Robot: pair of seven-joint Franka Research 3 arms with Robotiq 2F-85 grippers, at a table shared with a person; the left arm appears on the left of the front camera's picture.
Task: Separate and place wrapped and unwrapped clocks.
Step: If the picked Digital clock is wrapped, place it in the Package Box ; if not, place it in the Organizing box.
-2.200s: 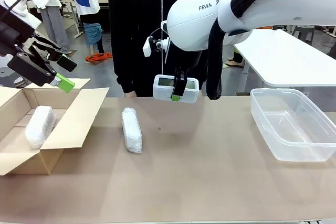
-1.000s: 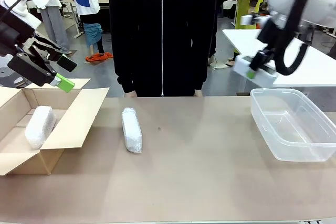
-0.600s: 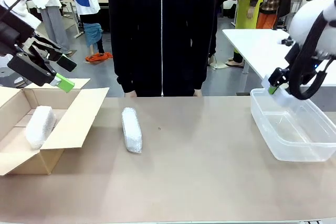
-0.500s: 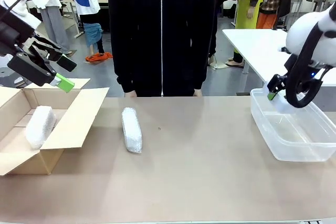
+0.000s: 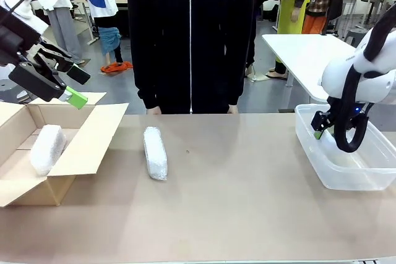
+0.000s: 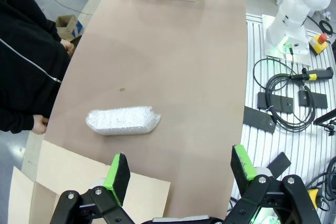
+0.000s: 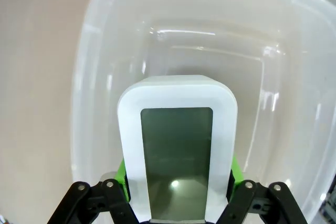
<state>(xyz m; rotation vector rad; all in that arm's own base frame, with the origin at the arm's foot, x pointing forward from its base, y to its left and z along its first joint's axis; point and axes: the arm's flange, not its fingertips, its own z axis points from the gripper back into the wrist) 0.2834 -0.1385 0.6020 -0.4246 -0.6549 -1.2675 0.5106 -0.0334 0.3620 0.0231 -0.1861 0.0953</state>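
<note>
Bright, even indoor light — soft shadows, crisp frames.
Overhead light leaves only soft shadows beside the cardboard box and the wrapped bundle on the surface. White glare streaks the clear tub, a small glint sits on the clock display, and both wrist views bow at their edges.

Clock, white, grey display: clamped between right gripper green pads. Clear tub behind it, on tan table.
</note>
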